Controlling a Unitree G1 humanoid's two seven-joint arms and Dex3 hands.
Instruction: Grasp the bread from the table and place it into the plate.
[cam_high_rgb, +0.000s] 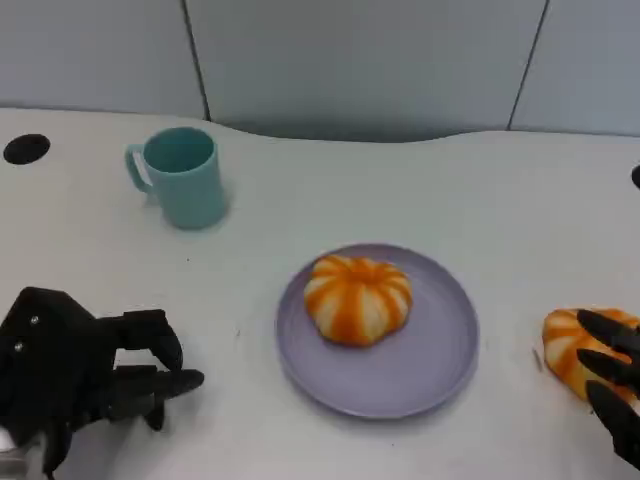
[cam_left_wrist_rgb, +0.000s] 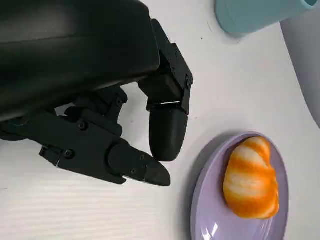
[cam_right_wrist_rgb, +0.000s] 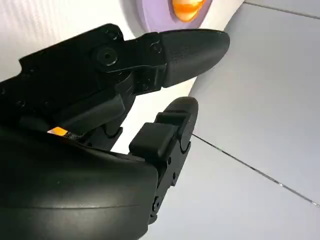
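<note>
- Black fingers of the right hand (cam_high_rgb: 612, 385) lie over the near side of a second bread (cam_high_rgb: 568, 347) at the table's right edge; from the head view they drape on it, but whether they have closed round it I cannot tell.
- Under that hand's shell in the right wrist view a small orange sliver shows, which fits the bread sitting beneath the palm; a firm grip cannot be read from it.
- Left hand (cam_high_rgb: 75, 375) rests low at the near left, well apart from the plate, fingers curled in close together, with nothing in them.
- One bread (cam_high_rgb: 357, 298) already sits on the purple plate (cam_high_rgb: 440, 355), a little left of its centre, so that part of the job looks done.
- Remaining work, as I judge it: secure the second bread, lift it, carry it left and set it on the bare part of the plate just beside the first.
- Room for it looks adequate on the plate's right half.
- Farther back on the white table (cam_high_rgb: 500, 200) stands a teal mug (cam_high_rgb: 183, 176), upright, well clear of the likely path.
</note>
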